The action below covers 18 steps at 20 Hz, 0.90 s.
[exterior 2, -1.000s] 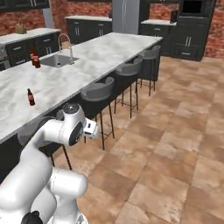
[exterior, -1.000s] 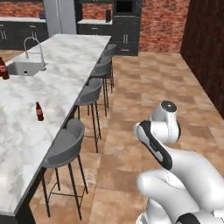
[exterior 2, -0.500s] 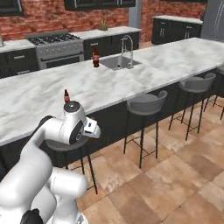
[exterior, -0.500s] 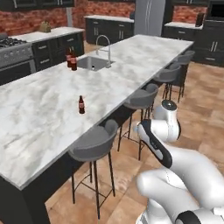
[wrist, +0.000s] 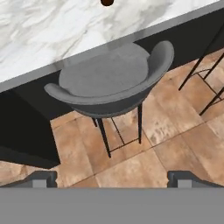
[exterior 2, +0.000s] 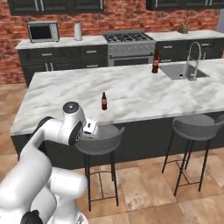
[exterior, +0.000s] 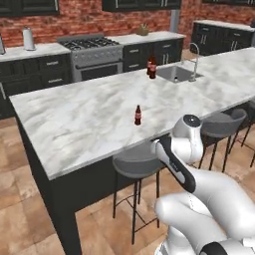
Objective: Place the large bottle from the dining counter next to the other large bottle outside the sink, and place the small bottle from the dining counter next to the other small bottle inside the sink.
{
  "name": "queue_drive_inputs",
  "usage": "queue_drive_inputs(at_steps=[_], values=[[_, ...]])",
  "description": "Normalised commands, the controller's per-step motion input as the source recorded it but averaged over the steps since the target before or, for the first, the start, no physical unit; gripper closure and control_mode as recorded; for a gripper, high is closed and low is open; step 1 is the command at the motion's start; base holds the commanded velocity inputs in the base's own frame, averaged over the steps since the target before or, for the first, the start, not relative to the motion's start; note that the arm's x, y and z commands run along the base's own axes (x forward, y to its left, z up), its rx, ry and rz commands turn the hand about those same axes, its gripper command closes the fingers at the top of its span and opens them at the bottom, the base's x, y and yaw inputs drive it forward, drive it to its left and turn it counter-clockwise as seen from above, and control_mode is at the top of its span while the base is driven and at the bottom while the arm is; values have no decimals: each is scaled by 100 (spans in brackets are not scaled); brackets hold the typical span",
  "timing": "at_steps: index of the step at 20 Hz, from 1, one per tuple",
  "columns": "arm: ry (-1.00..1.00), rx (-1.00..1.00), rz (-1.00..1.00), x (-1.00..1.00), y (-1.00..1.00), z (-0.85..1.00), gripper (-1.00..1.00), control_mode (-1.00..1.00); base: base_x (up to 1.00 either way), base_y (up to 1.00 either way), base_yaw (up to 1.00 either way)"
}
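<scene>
A short dark brown small bottle (exterior: 138,115) with a red label stands upright near the front edge of the marble dining counter (exterior: 89,119); it also shows as the small bottle (exterior 2: 104,101) on the counter (exterior 2: 144,94). Its base (wrist: 106,2) peeks in at the top of the hand view. Two tall brown bottles (exterior: 151,66) stand side by side on the counter just left of the steel sink (exterior: 177,74); in the right base view they overlap as one tall bottle (exterior 2: 155,62) beside the sink (exterior 2: 179,71). My gripper (wrist: 112,177) is open, empty, above counter height and looking down on a stool. The sink's inside is visible.
A grey bar stool (wrist: 109,83) stands right under my hand, against the counter's dark base; another stool (exterior 2: 194,127) is to its right. A chrome gooseneck tap (exterior: 194,56) rises at the sink. Behind the island are black cabinets and a range (exterior 2: 128,41).
The whole picture has swung round as the base drove: the island now lies across the view with the small bottle near the middle. The jaws have stayed open.
</scene>
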Motion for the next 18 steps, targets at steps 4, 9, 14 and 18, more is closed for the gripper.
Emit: queue_drive_inputs(at_steps=[4,9,14,18], values=[[0,0,0,0,0,0,-100,100,2,-44,57],[0,0,0,0,0,0,-100,100,0,-39,31],[0,0,0,0,0,0,-100,100,-1,-60,17],[0,0,0,0,0,0,-100,100,0,-74,15]])
